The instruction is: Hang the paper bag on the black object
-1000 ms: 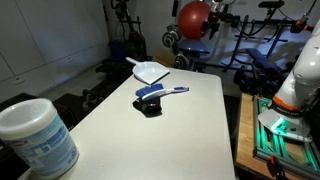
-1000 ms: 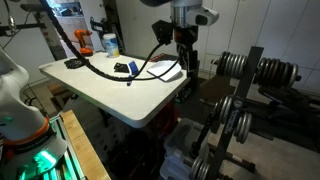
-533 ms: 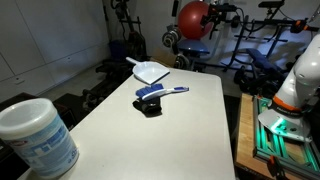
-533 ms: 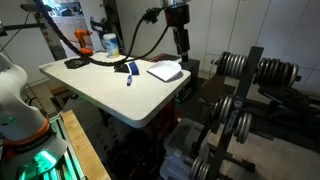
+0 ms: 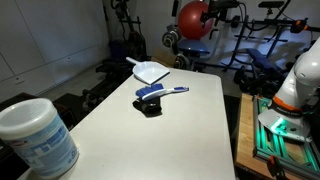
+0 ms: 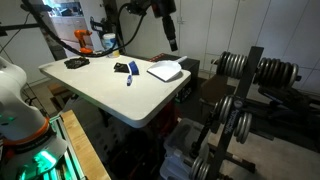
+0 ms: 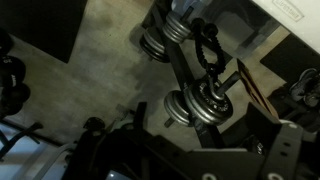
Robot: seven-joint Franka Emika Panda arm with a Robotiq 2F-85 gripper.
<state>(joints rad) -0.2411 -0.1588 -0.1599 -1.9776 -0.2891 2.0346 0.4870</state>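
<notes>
No tan paper bag shows in any view. My gripper (image 6: 172,40) hangs high above the white table's far edge (image 6: 150,95), above the white dustpan (image 6: 165,70); nothing shows in it, and its fingers are open. In an exterior view the arm (image 5: 222,12) is at the top, behind the table. A small black object (image 5: 150,108) lies mid-table under a blue brush (image 5: 162,92); it also shows in an exterior view (image 6: 120,68). The wrist view shows floor, a dumbbell rack (image 7: 195,95) and a white corner of the table, with dark gripper parts along the bottom.
A white dustpan (image 5: 150,72) lies at the table's far end. A white tub (image 5: 35,135) stands in the near corner. Another flat black item (image 6: 75,63) lies on the table. A dumbbell rack (image 6: 235,85) stands beside the table. A red ball (image 5: 193,18) and gym gear sit behind.
The gripper has risen a little and swung up and to the left in an exterior view. The things on the table have not moved.
</notes>
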